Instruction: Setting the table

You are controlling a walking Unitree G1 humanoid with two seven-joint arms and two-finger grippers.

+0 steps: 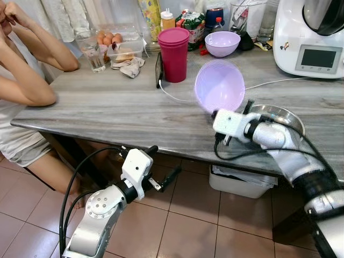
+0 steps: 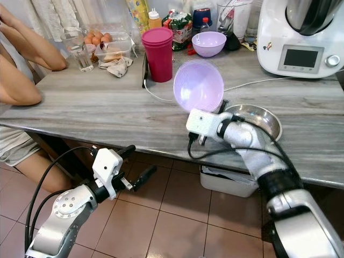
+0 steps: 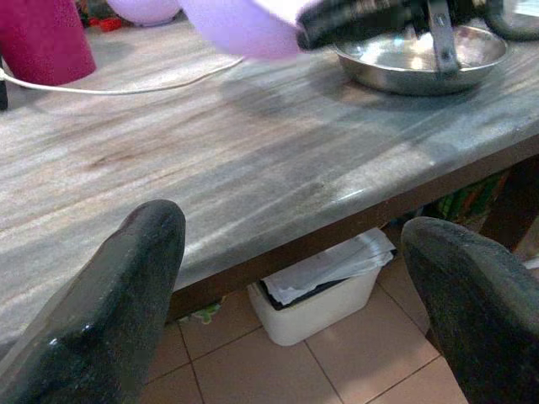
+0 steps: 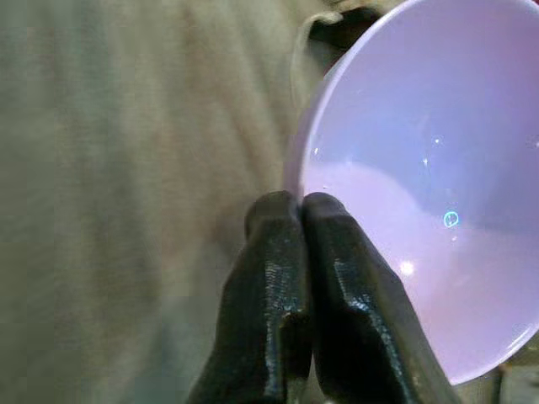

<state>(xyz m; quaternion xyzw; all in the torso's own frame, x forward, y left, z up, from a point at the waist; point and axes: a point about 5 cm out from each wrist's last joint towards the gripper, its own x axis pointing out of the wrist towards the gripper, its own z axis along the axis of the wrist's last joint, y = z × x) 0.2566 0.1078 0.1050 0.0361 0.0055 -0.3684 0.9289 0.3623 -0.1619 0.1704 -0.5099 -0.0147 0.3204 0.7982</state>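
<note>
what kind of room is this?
Most likely a home kitchen: a kitchen machine, eggs and sauce bottles crowd the grey table, where the right gripper holds a lilac bowl.

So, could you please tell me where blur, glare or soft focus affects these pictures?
Left eye view: the lilac bowl held by the right gripper is smeared by motion blur, while the pink cup stack stays sharp. Left wrist view: the left gripper's fingers are soft and out of focus, and the steel bowl shows glare. Right wrist view: the table is blurred, with small highlights on the bowl.
</note>
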